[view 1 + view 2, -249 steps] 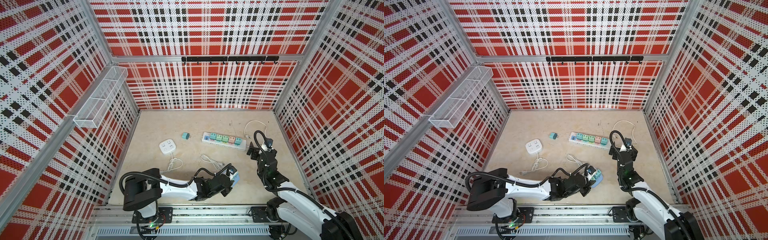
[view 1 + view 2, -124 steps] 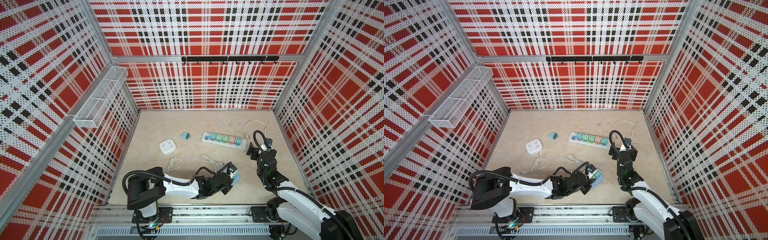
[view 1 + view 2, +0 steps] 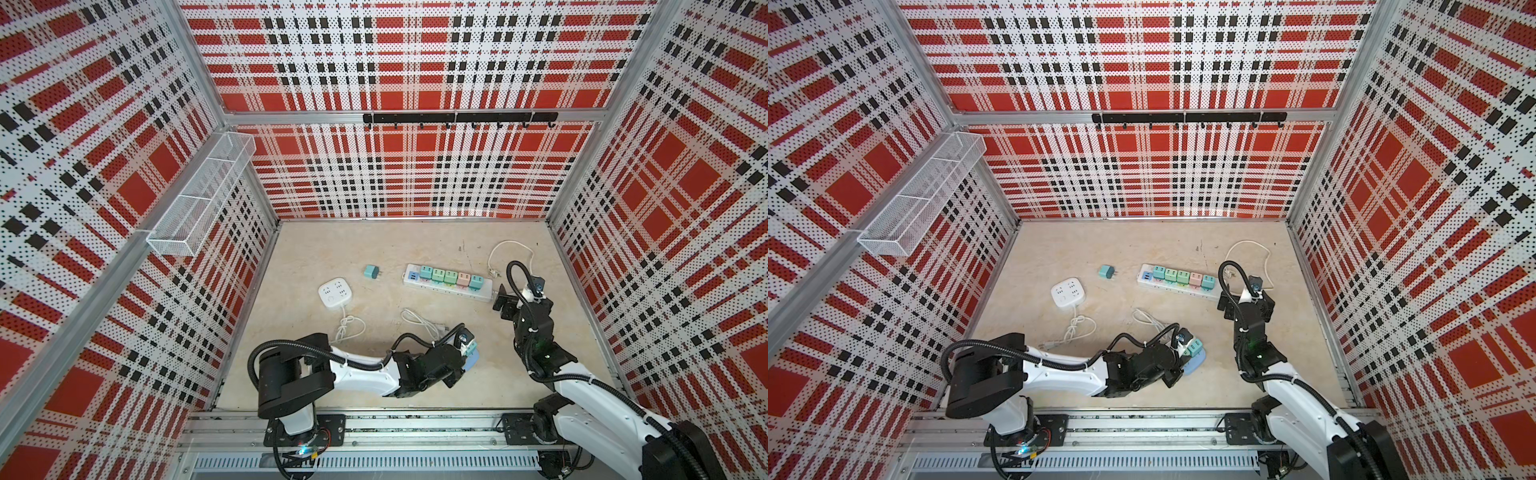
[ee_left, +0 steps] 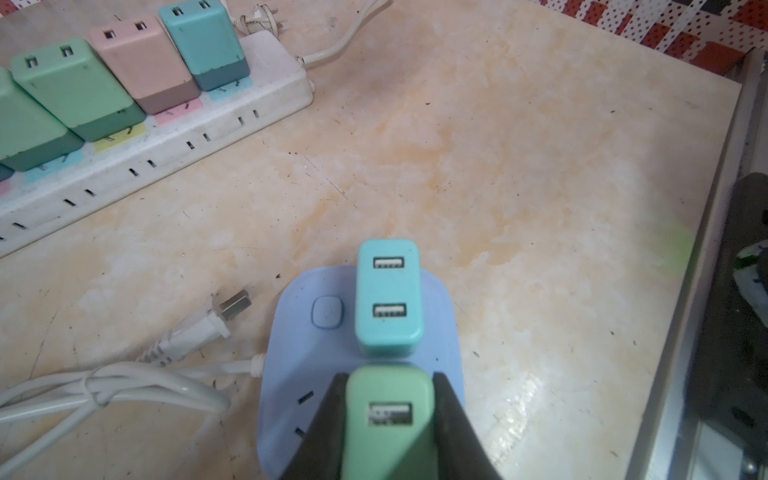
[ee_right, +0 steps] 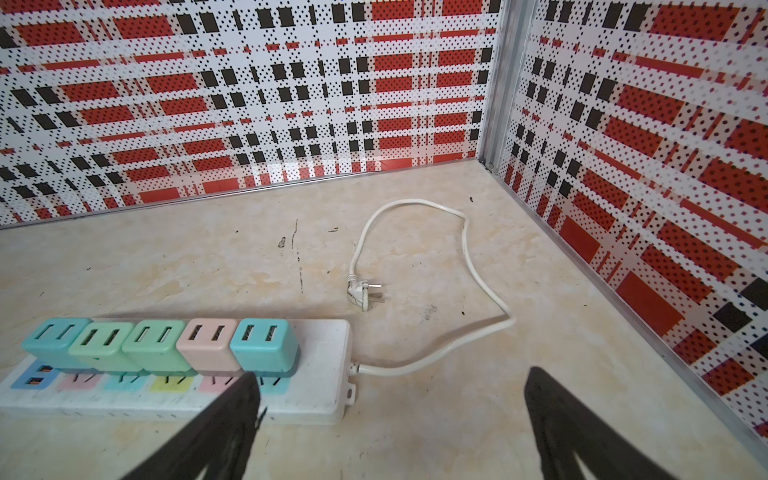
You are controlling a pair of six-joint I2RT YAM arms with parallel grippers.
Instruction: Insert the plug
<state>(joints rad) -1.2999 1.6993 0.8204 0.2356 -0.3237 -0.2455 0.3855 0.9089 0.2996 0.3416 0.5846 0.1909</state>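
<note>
The left end effector is squeezing tight on the green plug, with one finger on each side. It is holding the plug right over the blue socket block, which is lying on the worktop under it. I cannot tell if the pins are sitting in the holes. Just past the fingertips, a teal plug is standing in the same block. Beside the left end effector, a white cord plug is lying flat.

The right end effector is hanging with its fingers wide apart, holding nothing. The end of the long white power strip is lying just below and in front of it, with five coloured plugs standing in it.
</note>
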